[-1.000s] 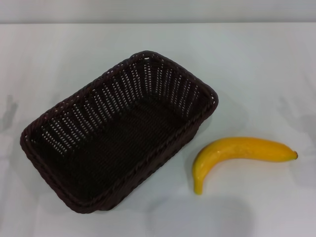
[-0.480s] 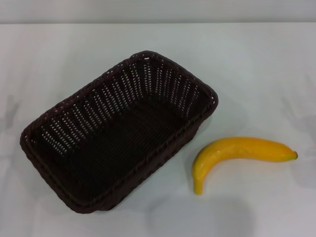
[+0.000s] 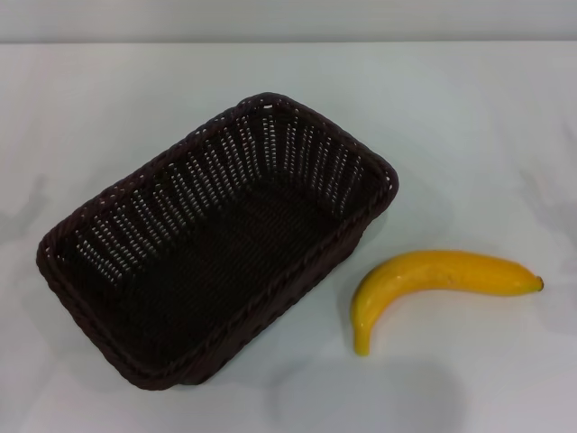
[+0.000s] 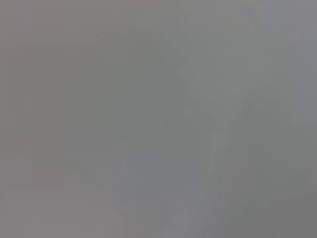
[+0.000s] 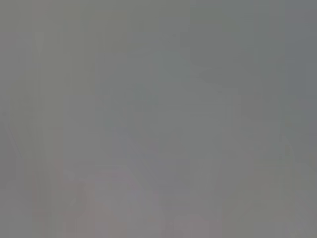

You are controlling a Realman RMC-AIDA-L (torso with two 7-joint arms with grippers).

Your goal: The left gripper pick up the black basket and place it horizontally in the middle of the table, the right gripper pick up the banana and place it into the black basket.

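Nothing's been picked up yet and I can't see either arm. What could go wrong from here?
1. The dark woven rectangular basket lies diagonally on the white table; a grasp on one rim may swing it rather than square it.
2. The curved yellow banana lies close beside the basket's right side, so turning the basket could knock it.
3. Neither pincer is in view, and both wrist views show nothing recognisable, so the approach is unchecked.

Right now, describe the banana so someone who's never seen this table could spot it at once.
On the white table, find the big dark woven basket lying at a slant. Just to its right, apart from it on the bare top, lies the banana: small, smooth, curved and bright yellow with a dark tip, the only colourful thing there.
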